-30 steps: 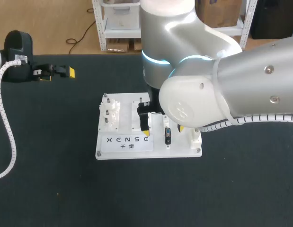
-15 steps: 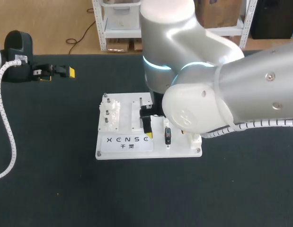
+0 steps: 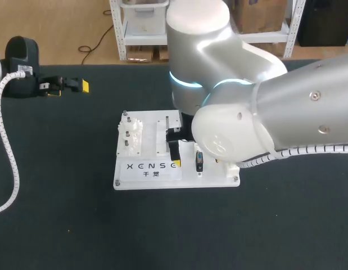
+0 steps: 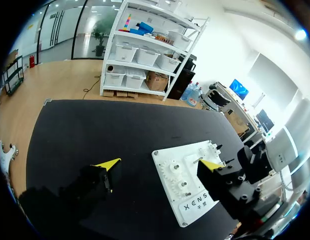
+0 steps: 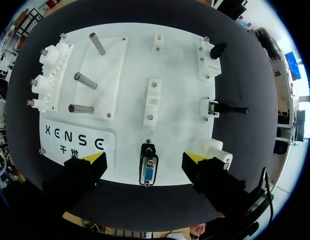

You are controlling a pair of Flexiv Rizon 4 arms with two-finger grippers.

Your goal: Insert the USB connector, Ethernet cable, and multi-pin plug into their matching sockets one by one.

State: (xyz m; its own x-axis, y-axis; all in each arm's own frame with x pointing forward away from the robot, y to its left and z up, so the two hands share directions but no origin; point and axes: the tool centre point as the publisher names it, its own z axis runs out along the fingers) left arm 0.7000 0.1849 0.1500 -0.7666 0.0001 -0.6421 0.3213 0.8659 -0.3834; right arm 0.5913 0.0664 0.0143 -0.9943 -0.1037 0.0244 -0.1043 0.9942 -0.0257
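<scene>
A white board (image 3: 162, 180) lies mid-table. My right gripper (image 5: 144, 159) hangs open over its near edge, and the multi-pin plug (image 5: 148, 171) with its blue-grey face sits on the board between the yellow tips, touched by neither. Two dark connectors (image 5: 217, 50) (image 5: 229, 107) rest in white holders along the board's side, ahead of and to one side of the gripper. In the head view the plug (image 3: 199, 161) shows beside one right finger (image 3: 174, 152); the arm hides the other. My left gripper (image 3: 69, 87) stands open and empty, off at the table's far left.
The board also carries a white gear block (image 5: 48, 75), three metal pegs (image 5: 84, 80), white sockets (image 5: 153, 100) down its middle and a white block (image 5: 213, 149) by one right finger. Black mat (image 3: 78, 225) surrounds the board. A ribbed white cable (image 3: 8, 146) runs down the left edge.
My right arm has lowered a little toward the board, carrying the open gripper down over the multi-pin plug. The left arm has stayed still.
</scene>
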